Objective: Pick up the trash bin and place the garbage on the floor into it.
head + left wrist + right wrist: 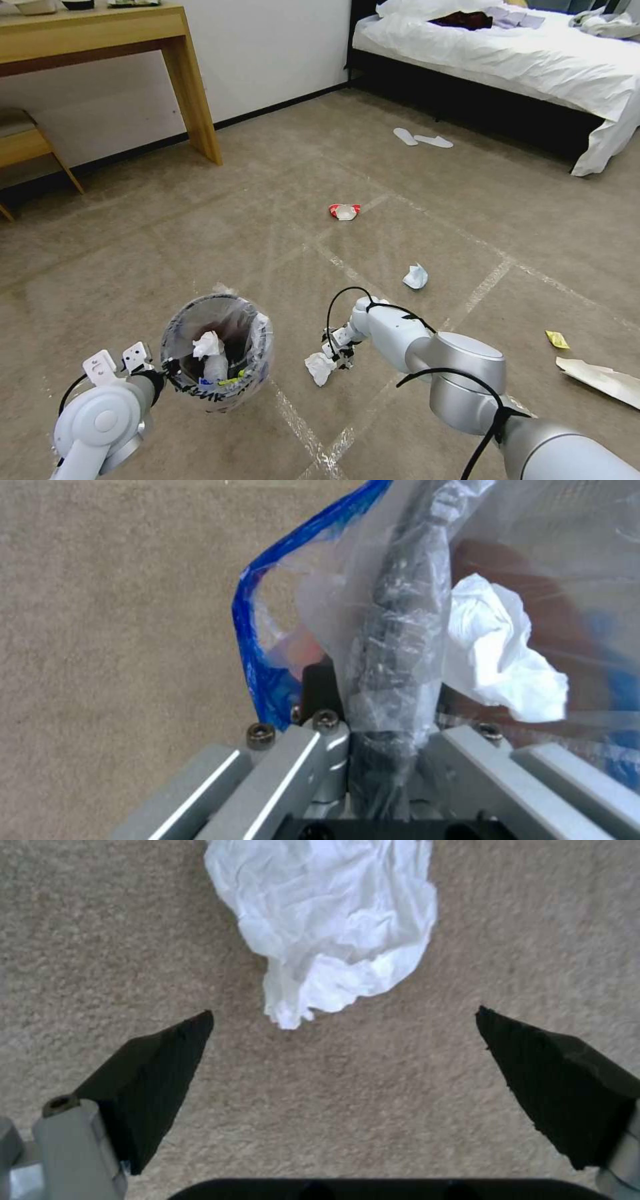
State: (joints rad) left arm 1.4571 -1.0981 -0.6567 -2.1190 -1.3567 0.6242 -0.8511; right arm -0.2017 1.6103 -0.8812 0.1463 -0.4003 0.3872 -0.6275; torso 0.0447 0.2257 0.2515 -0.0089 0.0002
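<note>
The left gripper [163,370] has its fingers [320,740] clamped on the rim of the bin [217,353], gripping it at the near-left edge, and the bin sits low over the floor [233,220], just in front of the robot on its left; whether it is lifted clear or resting on the carpet is hard to tell. Inside the bag there is already a white tissue [208,345] and a few other scraps, so part of the job looks done. The right gripper [337,353] is down close to the carpet, its dark fingers [160,1075] spread wide apart, with a crumpled white wad [333,920] lying just ahead of them, not yet touched. That wad is near the bin, on its right side. Plenty remains, by my reckoning: a bluish-white paper lump [415,276] farther out, a crushed red-and-white bowl [344,211] well beyond it towards the bed [533,60], a small yellow wrapper [557,339] off to the right, and a pale sheet of paper [600,380] near that. Two white slippers [421,139] lie by the bed; I would not count them as litter. So the bin is in hand, some rubbish is in, and most of it is still to be gathered.
</note>
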